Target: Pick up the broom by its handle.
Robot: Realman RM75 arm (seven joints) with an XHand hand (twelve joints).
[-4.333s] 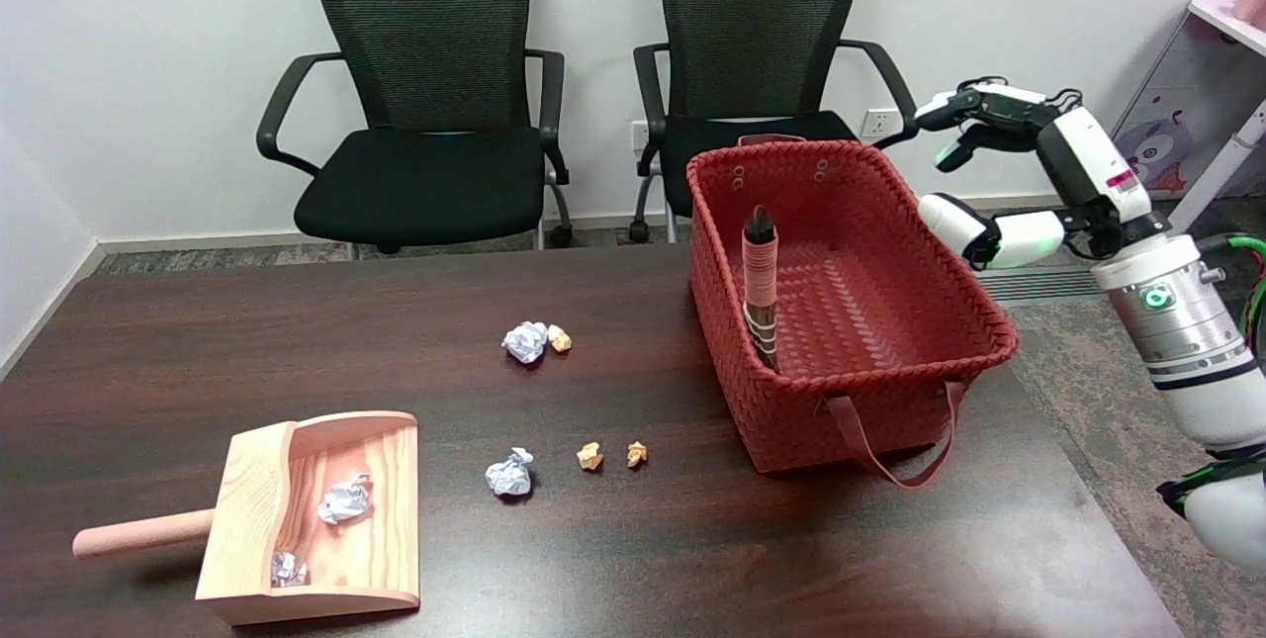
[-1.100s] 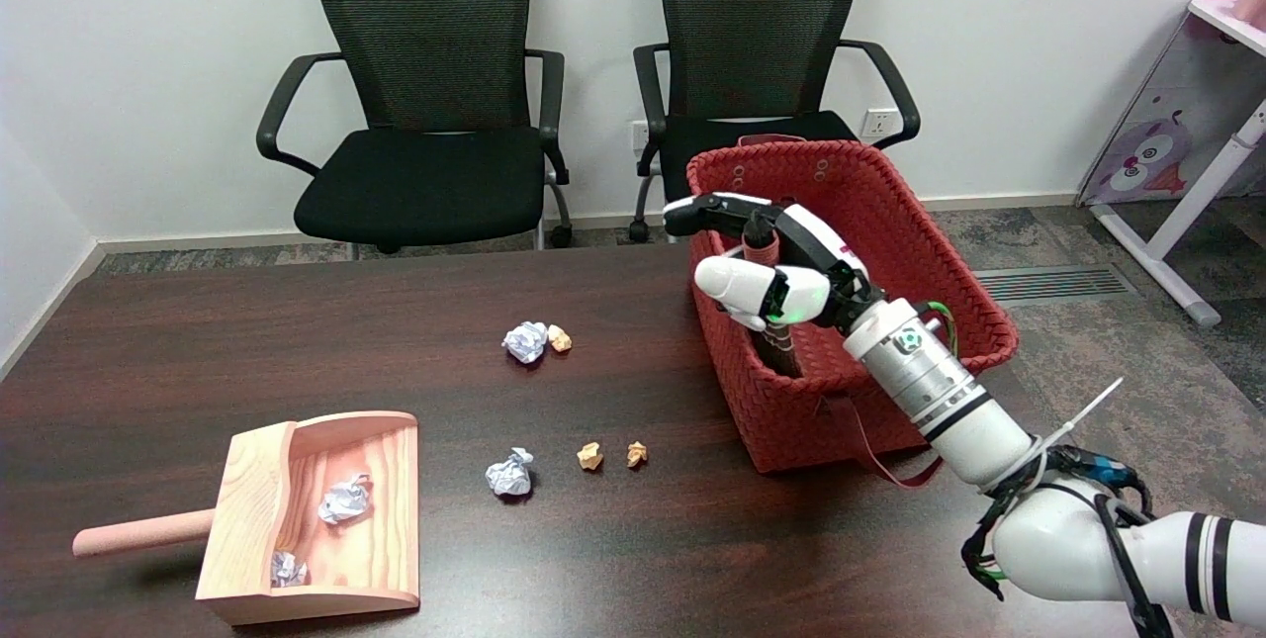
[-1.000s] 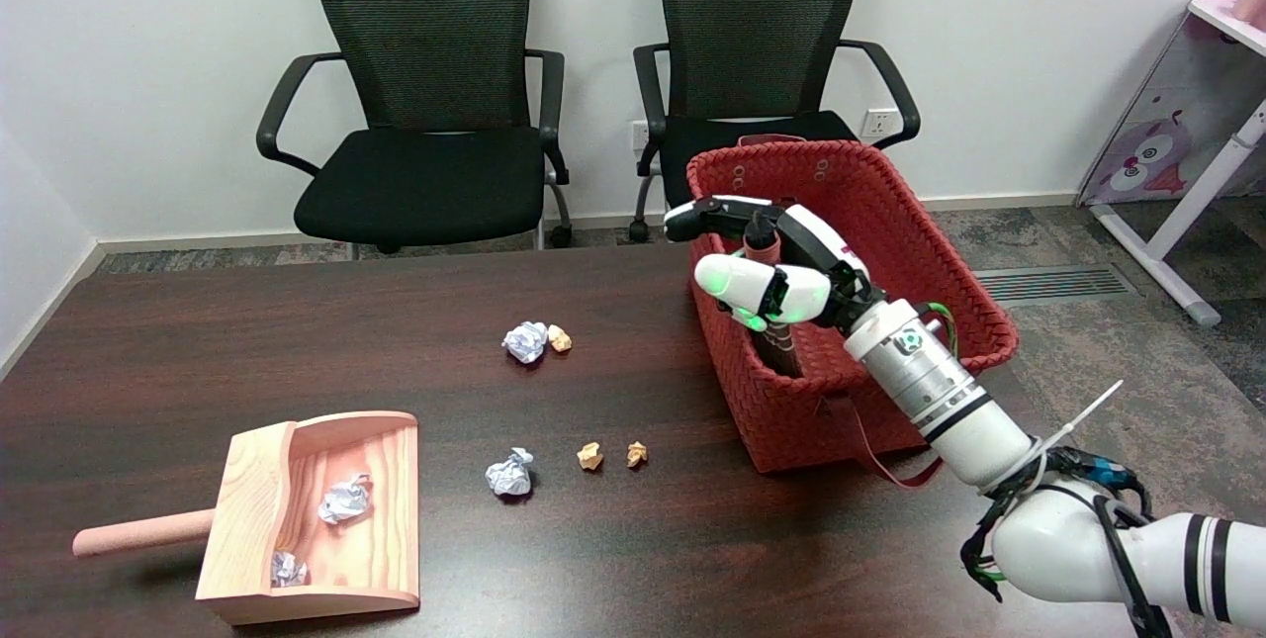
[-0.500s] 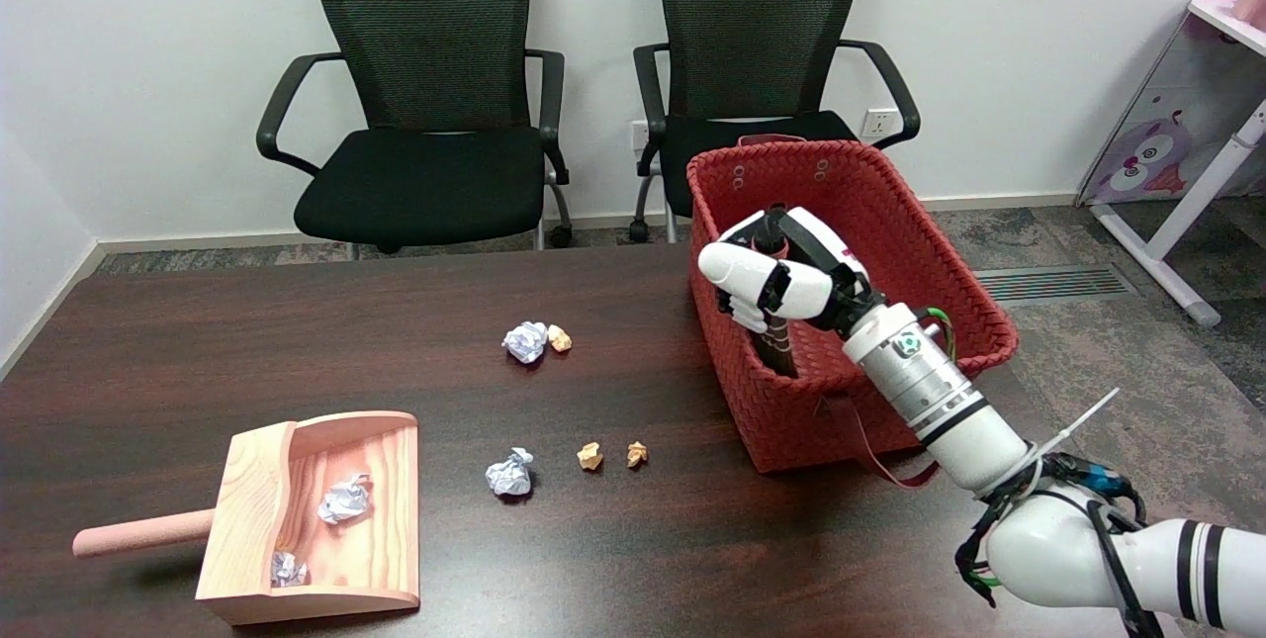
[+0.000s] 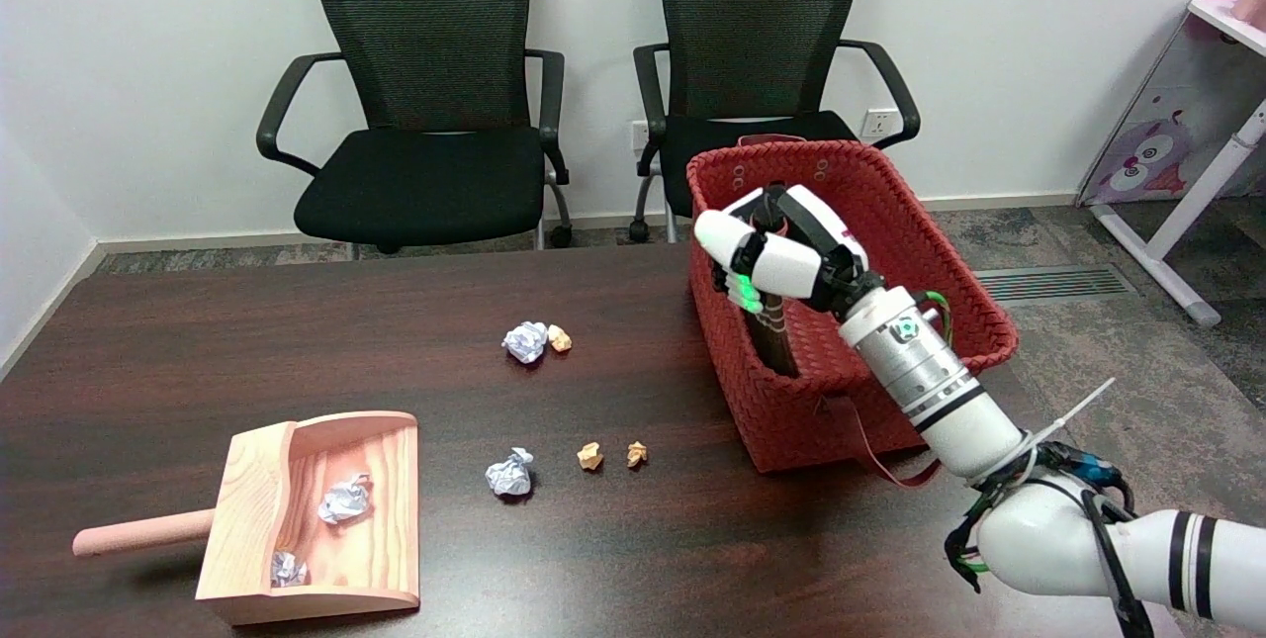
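Observation:
The broom (image 5: 775, 341) stands upright inside the red woven basket (image 5: 949, 312), against its left wall. Mainly its dark lower part and a bit of the handle's tip show; the pink-wrapped handle is mostly hidden behind my right hand (image 5: 776, 257). My right hand is wrapped around the handle near its top, fingers closed on it. The arm reaches in from the lower right, over the basket's near rim.
A wooden dustpan (image 5: 316, 514) with crumpled paper in it lies at the near left. Paper balls (image 5: 525, 341) and small tan scraps (image 5: 589, 457) are scattered mid-table. Two black office chairs (image 5: 435, 94) stand behind the table. The basket's strap (image 5: 870, 445) hangs over its front.
My right hand swung in from the far right to the broom handle, then its spread fingers closed around it. In the last half second the hand rose slightly with the handle in it.

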